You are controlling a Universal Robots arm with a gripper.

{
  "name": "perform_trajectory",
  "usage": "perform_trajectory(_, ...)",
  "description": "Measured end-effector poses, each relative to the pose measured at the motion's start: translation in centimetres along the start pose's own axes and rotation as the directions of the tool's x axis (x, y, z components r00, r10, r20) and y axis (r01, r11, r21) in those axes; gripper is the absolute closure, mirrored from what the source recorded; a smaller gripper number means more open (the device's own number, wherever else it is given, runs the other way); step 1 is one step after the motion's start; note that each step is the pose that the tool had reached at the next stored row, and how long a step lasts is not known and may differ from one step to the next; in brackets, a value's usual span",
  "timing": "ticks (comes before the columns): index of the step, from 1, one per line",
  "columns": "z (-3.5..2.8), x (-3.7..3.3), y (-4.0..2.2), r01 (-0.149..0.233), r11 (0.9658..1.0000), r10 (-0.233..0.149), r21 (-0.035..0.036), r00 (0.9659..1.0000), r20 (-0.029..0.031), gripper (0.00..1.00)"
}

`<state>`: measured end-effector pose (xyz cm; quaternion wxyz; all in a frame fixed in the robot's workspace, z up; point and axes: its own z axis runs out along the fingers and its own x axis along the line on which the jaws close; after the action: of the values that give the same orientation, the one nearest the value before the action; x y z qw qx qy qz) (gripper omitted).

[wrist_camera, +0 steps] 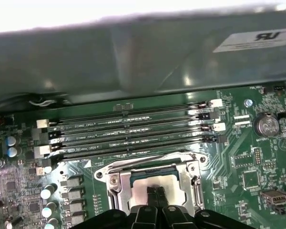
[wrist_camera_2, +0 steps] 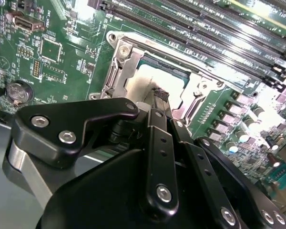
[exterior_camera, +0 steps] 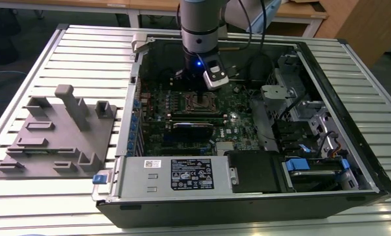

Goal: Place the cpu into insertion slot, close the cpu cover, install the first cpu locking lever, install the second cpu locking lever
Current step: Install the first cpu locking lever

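Observation:
Inside the open computer case, my gripper point(exterior_camera: 194, 93) hangs straight over the insertion slot point(exterior_camera: 199, 102). In both wrist views the cpu point(wrist_camera_2: 142, 78) point(wrist_camera: 155, 180) lies in the slot, its pale metal top showing. The silver cpu cover point(wrist_camera_2: 202, 88) point(wrist_camera: 115, 180) lies flat around it like a frame. My black fingers are shut tip to tip, with nothing between them point(wrist_camera_2: 158, 93) point(wrist_camera: 156, 191), right over the middle of the chip. Whether they touch it I cannot tell. A thin metal rod point(wrist_camera: 148, 156) runs along one edge of the socket.
Long memory slots point(wrist_camera: 133, 129) run beside the socket, with the case wall point(wrist_camera: 157, 52) behind them. A coin battery point(wrist_camera: 266, 125) sits off to one side. A black expansion card point(exterior_camera: 192, 125) and a power supply point(exterior_camera: 175, 174) lie nearer the case front. A grey fixture point(exterior_camera: 57, 132) stands at the exterior view's left.

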<state>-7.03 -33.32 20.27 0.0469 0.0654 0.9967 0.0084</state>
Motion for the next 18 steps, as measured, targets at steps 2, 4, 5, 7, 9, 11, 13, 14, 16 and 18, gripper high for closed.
perform_trajectory(2,0.02,-0.01,0.00,0.018,0.9998,-0.018,0.0005,0.9998,-0.0015,0.89)
perform_trajectory(4,0.04,-0.01,0.00,0.035,0.9994,-0.035,0.0008,0.9994,-0.0031,0.89)
perform_trajectory(5,0.04,-0.02,0.00,0.042,0.9991,-0.042,0.0012,0.9991,-0.0041,0.89)
perform_trajectory(7,0.04,-0.03,0.00,0.047,0.9989,-0.047,0.0019,0.9989,-0.0055,0.89)
perform_trajectory(9,0.04,-0.03,0.00,0.047,0.9989,-0.047,0.0021,0.9989,-0.0057,0.89)
perform_trajectory(11,-0.10,-0.04,0.01,0.047,0.9989,-0.047,0.0020,0.9989,-0.0058,0.89)
perform_trajectory(13,-0.39,-0.07,0.01,0.047,0.9989,-0.047,0.0020,0.9989,-0.0058,0.89)
perform_trajectory(14,-0.49,-0.08,0.02,0.047,0.9989,-0.047,0.0021,0.9989,-0.0060,0.89)
perform_trajectory(16,-0.54,-0.09,0.02,0.047,0.9989,-0.047,0.0019,0.9989,-0.0059,0.89)
perform_trajectory(18,-0.54,-0.09,0.02,0.047,0.9989,-0.047,0.0018,0.9989,-0.0059,0.89)
